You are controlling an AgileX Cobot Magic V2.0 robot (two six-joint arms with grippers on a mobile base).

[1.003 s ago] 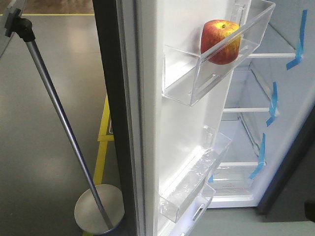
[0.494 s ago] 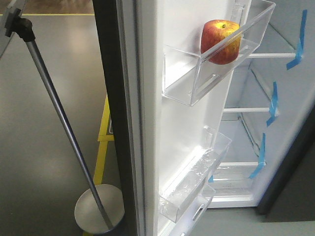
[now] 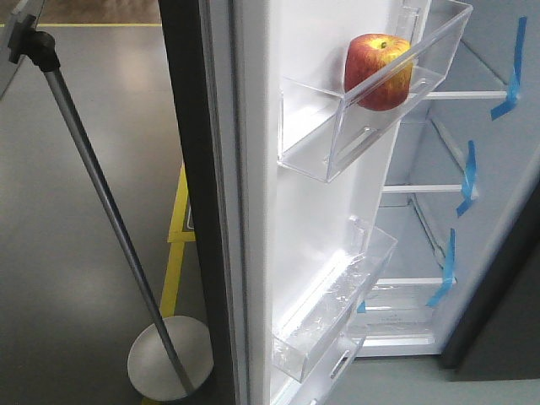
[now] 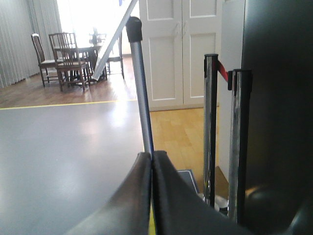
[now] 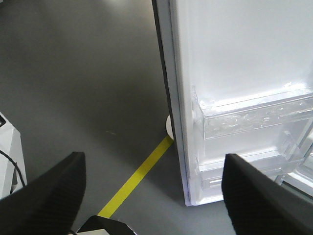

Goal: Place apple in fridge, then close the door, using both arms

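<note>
Red with a yellow patch by the stem dimple, the small round apple (image 3: 378, 72) rested in the upper clear plastic bin (image 3: 337, 143) on the white inner face of the tall door (image 3: 312, 211). It sat at the end of that bin nearest the fridge compartment, behind the bin's clear front wall. The door stood swung wide from the tall, white-lined fridge (image 3: 498, 169).

Compared with the front view one second earlier:
- The apple, the bin and the door had not shifted.
- The bottom right corner of the view was unchanged.
- The slanted silver pole stand (image 3: 93, 186) held the same position to the left of the door's dark outer edge.

Gripper state:
- Left gripper (image 4: 152, 159): the black fingers (image 4: 127, 200) were pressed together with nothing between them.
- Right gripper (image 5: 154, 161): the black fingers (image 5: 49, 191) were spread wide, empty, above the grey floor and the door's lower corner.

Limits of visibility:
- Neither arm appeared in the front view.
- The fridge's glass shelves, marked with blue tape strips (image 3: 467, 179), were partly hidden behind the door bins.
- The lower bin (image 3: 337, 295) was cut off at the bottom edge of the front view.
- In the left wrist view, a dark panel (image 4: 279, 98) filled the right side; its identity could not be determined.
</note>
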